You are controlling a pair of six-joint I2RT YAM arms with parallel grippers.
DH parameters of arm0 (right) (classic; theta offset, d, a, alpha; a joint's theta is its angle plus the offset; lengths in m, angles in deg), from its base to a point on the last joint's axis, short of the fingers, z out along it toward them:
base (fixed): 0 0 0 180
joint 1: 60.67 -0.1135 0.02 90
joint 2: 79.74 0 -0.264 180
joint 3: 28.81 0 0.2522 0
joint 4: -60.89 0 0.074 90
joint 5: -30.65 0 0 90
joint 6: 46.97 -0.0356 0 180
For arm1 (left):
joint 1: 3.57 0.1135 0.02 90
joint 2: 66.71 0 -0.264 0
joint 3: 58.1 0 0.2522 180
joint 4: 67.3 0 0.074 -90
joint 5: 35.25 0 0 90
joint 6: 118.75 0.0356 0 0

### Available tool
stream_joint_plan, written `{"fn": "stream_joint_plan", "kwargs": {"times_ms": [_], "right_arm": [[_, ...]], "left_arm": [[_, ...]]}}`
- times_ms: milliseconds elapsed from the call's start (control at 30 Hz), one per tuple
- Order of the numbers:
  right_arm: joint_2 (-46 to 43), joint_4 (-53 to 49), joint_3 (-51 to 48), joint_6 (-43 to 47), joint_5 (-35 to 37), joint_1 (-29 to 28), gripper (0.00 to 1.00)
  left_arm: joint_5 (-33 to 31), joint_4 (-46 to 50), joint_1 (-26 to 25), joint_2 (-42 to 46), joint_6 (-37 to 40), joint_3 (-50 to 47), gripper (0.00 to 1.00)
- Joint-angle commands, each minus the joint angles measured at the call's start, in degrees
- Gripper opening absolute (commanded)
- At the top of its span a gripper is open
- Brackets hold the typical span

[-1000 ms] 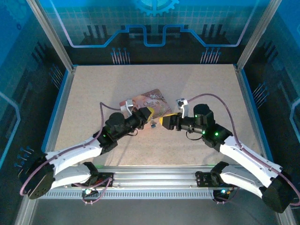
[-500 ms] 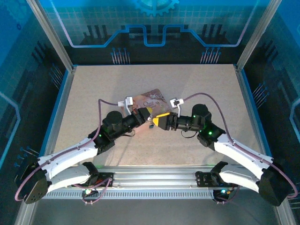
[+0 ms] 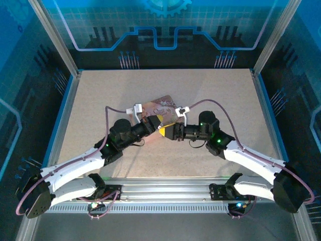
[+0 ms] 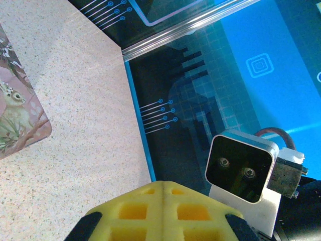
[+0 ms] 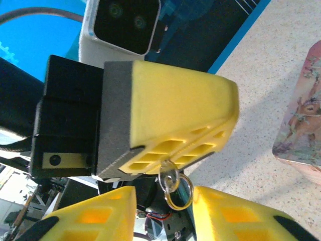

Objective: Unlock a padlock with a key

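Left fingers (image 5: 175, 100): pressed together, with no gap that I can see along the seam. They pinch the silvery loops (image 5: 170, 181) at their lower edge.
Silvery loops: a small loop linked to a larger thin ring, hanging below the left fingers (I cannot tell whether this is the padlock's shackle or a ring on the key, and I cannot make out the body of either).
Right fingers (image 5: 100, 216): apart, one on each side of the hanging ring. The ring sits in the gap, close to one finger, and I cannot tell whether it touches.
Left gripper (image 3: 158, 120): tip to tip with the right gripper (image 3: 165, 132), the two yellow ends nearly meeting, raised off the table (image 3: 100, 100).
Pink box (image 3: 163, 106): lies flat on the table just beyond the two grippers. One illustrated corner shows in each wrist view.
Arms: both reach inward from the near edge and meet near the middle of the table.
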Motion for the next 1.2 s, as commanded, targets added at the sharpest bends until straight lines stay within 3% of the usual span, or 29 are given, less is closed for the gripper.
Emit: {"fn": "stream_joint_plan", "kwargs": {"times_ms": [0,333,600,1167], "right_arm": [[0.34,2.37,1.91,-0.21,-0.45,-0.75,0.32],[0.75,2.38,2.23,-0.81,-0.32,-0.81,0.21],[1.12,2.6,2.46,-1.66,0.71,-0.77,0.26],[2.33,2.06,2.95,-2.34,1.22,-0.64,0.22]], "left_arm": [[0.26,-2.11,-0.13,0.12,1.14,-0.6,0.0],[0.44,-3.32,-0.09,-0.1,0.68,-1.11,0.0],[0.79,-3.75,-0.05,-0.41,0.52,-1.21,0.0],[0.53,-4.69,-0.05,-0.58,-0.1,-1.93,0.0]]}}
